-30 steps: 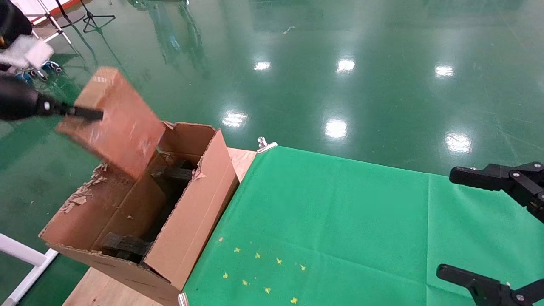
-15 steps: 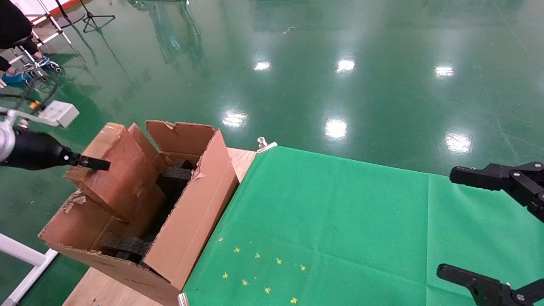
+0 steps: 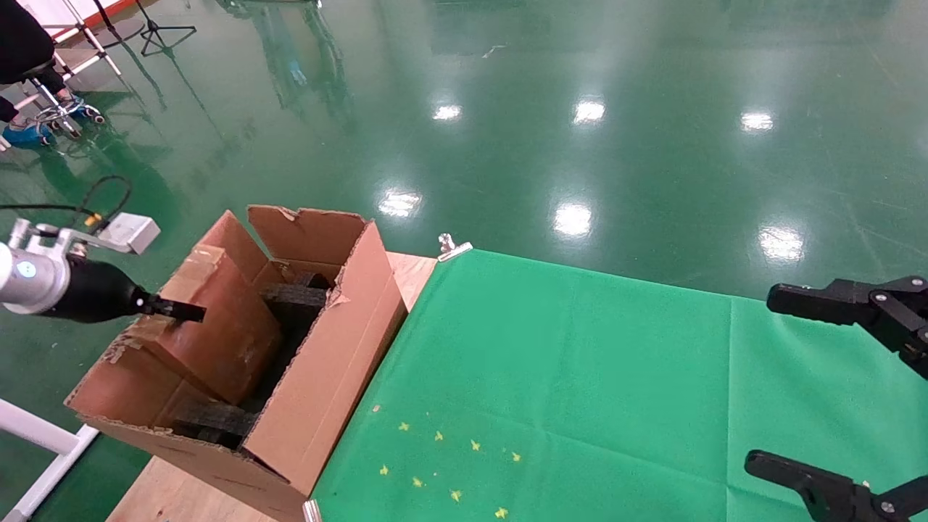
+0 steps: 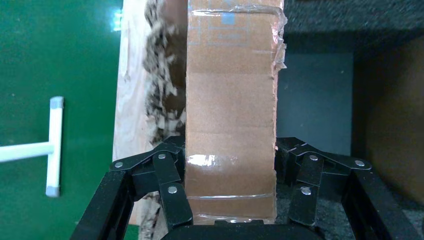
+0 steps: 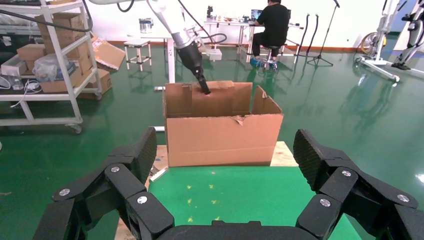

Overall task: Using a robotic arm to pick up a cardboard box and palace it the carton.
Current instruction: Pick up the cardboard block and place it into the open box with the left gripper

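The left gripper point(image 3: 170, 310), black with linked fingers on a white arm with a silver wrist, reaches in from the robot's left side over the open top of the carton point(image 3: 319, 377). Its fingers point(image 4: 167, 187) are closed against both broad sides of the cardboard box point(image 3: 217, 326), which fills the gap between them. The box is a small, plain brown block with scuffed edges and strips of clear tape across it. It hangs tilted from the gripper, partly lowered into the carton's near-left half, with its upper end above the carton's rim.

Beyond the gripper's fingertips, in the left wrist view, the box point(image 4: 230, 115) extends away lengthwise, with a torn, ragged carton flap point(image 4: 150, 95) close along one side and black foam point(image 4: 350, 20) on the other. More black foam pieces point(image 3: 293, 296) sit inside the carton just beside the box.

The carton stands on a wooden table edge point(image 3: 181, 500), beside a green cloth point(image 3: 580, 391) marked with small yellow stars point(image 3: 442, 464).

The right gripper point(image 3: 844, 391) is well apart from the carton, over the far right of the cloth, spread wide and holding nothing. From its own wrist view the carton point(image 5: 222, 137) faces it across the cloth, with the left gripper point(image 5: 204, 88) dipping in from above.
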Controlling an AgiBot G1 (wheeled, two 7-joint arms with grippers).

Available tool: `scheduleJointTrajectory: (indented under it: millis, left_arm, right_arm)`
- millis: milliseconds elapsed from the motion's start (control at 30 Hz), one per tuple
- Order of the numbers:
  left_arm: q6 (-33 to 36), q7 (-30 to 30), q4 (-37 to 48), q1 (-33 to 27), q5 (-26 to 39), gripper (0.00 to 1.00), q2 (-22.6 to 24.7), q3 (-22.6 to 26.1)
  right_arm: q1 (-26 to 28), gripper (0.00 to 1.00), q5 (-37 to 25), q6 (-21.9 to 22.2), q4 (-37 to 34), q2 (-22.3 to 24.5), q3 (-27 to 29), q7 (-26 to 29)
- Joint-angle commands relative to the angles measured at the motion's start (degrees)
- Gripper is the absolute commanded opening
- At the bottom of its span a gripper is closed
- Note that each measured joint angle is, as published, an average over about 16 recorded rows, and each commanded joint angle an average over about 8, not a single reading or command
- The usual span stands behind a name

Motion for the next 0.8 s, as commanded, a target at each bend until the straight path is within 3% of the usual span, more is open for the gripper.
scheduleJointTrajectory:
  millis: [33,500,800]
  left_arm:
    - [-0.89,0.39,1.49,0.56,-0.03,0.00,0.78,0.01]
    - [-6.95,0.01,6.64,5.59,-1.07,0.00,4.96,-0.65]
    - [-16.45,-1.37,7.67,10.10,-2.14,0.00,6.91,-1.38]
  right_arm:
    - [0.00,1.00,0.00,0.00,0.00,0.00,0.00,0.00]
    - [0.00,1.00,0.01,0.00,0.00,0.00,-0.01,-0.01]
    - [0.00,1.00,0.01,0.01,0.00,0.01,-0.02,-0.01]
